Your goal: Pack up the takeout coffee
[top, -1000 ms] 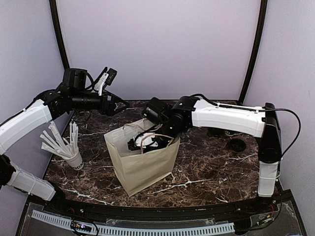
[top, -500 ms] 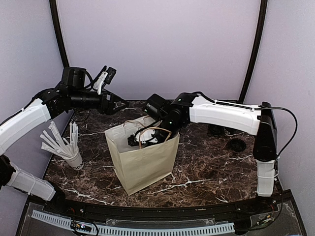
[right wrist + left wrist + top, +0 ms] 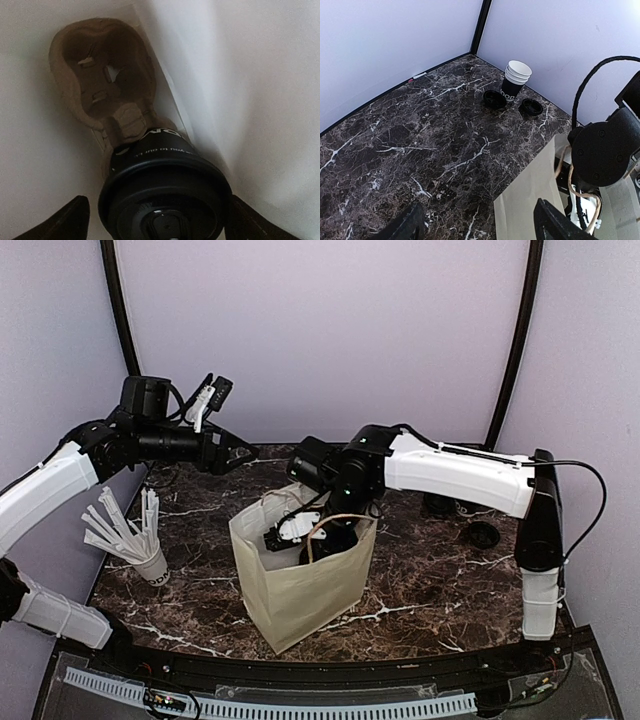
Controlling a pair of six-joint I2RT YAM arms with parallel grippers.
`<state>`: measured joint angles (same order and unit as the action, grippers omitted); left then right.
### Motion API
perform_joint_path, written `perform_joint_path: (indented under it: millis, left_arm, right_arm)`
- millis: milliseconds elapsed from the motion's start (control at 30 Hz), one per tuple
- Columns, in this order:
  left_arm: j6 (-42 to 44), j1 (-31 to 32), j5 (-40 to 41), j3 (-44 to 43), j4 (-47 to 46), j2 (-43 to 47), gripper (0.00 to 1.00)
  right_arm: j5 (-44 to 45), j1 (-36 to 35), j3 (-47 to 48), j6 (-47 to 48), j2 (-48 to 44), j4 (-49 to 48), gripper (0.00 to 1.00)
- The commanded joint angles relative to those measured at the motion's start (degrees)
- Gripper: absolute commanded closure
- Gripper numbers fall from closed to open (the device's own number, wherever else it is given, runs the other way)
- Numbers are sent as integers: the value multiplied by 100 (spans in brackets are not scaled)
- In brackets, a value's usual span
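One lidded cup (image 3: 165, 175) sits in the tray (image 3: 100, 65) inside the bag (image 3: 300, 590), in the middle of the table (image 3: 430, 580). The tray's second hole is empty. The right gripper (image 3: 159, 212) straddles the cup, jaws spread (apparently clear of it), and the left gripper (image 3: 240, 453) hangs open and empty. Spare cups (image 3: 516, 80) stand at the far right corner.

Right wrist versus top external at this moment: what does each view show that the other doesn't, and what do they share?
Only the right wrist: the inside of the bag, where a black-lidded cup apparently sits in the pulp tray, with the tray's other hole empty. Only the top external: the left gripper held above the table, the cup of wrapped sticks and a loose black lid on the marble. Both: the paper bag and the right gripper reaching into it.
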<state>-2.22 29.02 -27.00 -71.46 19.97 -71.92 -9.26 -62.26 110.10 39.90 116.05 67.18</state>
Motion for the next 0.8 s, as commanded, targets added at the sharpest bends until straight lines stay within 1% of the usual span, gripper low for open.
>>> perform_joint_path:
  millis: [0, 233, 333, 433, 500, 633, 767]
  left_arm:
    - [-13, -36, -293, -40, 180, 209, 22]
    - [330, -36, -364, 48, 722, 421, 22]
    - [265, -36, -709, 146, 697, 631, 22]
    - [-62, -32, -1252, 276, 610, 759, 22]
    - [-206, -1, -1394, 329, 567, 754, 22]
    - [-224, 205, -1453, 302, 658, 689, 24]
    - [-153, 482, -1480, 161, 861, 548, 24]
  right_arm:
    - [-47, -49, 308, -18, 117, 708, 1]
    - [49, -102, 690, -9, 92, 852, 1]
    - [115, -121, 940, -9, 102, 969, 1]
    - [86, -123, 1036, -9, 56, 972, 1]
    - [51, -124, 1059, -9, 8, 974, 1]
    - [12, -127, 1037, -7, -20, 1020, 1]
    - [-21, -114, 896, -17, -5, 970, 1]
